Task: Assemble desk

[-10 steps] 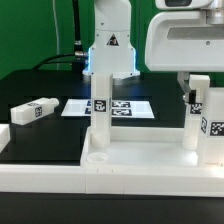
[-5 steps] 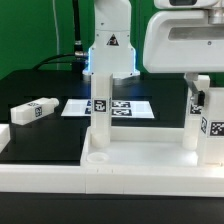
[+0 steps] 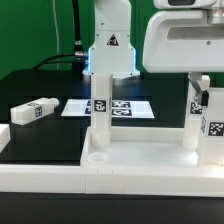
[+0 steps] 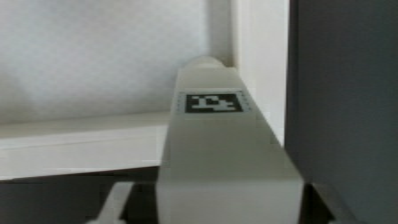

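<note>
Desk top: is seen lying flat at the front of the black table, rim up, its long axis running across from the exterior view's left to its right.
Left leg: is planted upright at the top's corner on the exterior view's left, long axis vertical, tag facing the camera.
Rear right leg: is stood upright on the exterior view's right, long axis vertical.
Front right leg: is seen upright just beside it, nearer the camera, partly cut by the frame edge.
Loose leg: is laid on its side on the table, well apart from the top, long axis near level and pointing across the exterior view.
Marker board: is seen flat on the table behind the left leg.
Gripper: is held directly over the two right legs; the jaws stand partly open, with a leg gripped between them.
Leg at the wrist: is viewed end-on down its length, one tag shown near its far end, white desk surface behind it.
</note>
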Robot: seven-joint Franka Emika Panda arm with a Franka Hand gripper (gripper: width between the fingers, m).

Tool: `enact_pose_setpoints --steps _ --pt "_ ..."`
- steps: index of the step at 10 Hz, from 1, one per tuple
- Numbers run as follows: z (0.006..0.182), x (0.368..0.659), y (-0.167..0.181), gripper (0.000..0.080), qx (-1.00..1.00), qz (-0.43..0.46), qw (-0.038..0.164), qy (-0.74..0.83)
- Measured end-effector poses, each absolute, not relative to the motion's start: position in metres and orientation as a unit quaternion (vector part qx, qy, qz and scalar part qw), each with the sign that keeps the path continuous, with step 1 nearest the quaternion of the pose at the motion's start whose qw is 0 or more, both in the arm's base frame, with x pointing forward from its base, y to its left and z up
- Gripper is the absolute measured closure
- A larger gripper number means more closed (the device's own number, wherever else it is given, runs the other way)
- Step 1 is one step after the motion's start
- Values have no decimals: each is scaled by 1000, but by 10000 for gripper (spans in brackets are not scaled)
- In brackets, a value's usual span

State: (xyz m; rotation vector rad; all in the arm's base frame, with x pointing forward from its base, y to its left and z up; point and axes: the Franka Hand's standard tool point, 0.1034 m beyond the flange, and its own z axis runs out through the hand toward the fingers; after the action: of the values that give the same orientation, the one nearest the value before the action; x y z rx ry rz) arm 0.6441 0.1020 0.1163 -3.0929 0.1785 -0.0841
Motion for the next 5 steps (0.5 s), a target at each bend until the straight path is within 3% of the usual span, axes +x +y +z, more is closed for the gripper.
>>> enact_pose_setpoints --steps 5 --pt "116 644 92 509 -946 -16 40 320"
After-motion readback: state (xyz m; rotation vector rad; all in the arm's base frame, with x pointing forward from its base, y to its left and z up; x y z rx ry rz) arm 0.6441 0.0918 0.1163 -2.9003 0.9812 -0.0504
